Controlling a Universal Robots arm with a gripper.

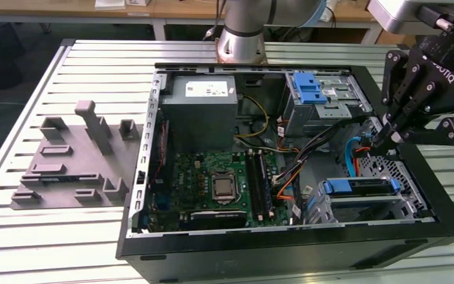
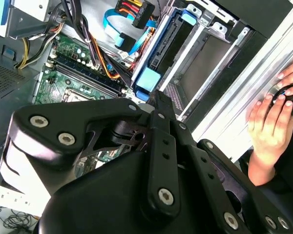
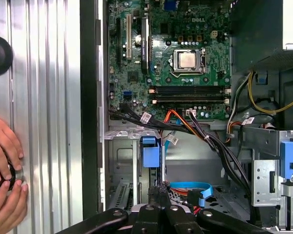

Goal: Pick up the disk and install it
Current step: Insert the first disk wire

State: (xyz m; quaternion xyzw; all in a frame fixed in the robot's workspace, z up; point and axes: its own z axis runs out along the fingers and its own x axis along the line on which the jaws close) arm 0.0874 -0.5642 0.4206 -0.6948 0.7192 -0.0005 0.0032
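The disk [image 1: 363, 187] sits in the drive cage at the case's front corner on the exterior view's right, its blue bracket [image 1: 337, 187] facing the motherboard. In both wrist views it stands edge-on, with its blue tab [image 3: 150, 153] [image 2: 147, 79] showing. My gripper [image 1: 382, 142] hangs above that cage near the case's wall on the exterior view's right, a short way from the disk. Its black fingers [image 3: 154, 191] meet at the tips and hold nothing. In the second wrist view the gripper [image 2: 158, 95] points at the blue tab.
The open case holds a green motherboard [image 1: 219, 186], a grey power-supply box [image 1: 203, 102], a blue latch strip [image 1: 309, 89] and loose cables [image 1: 290, 177]. A grey fixture [image 1: 73, 160] lies on the slatted table. A person's hands [image 3: 5, 168] rest on the table beside the case.
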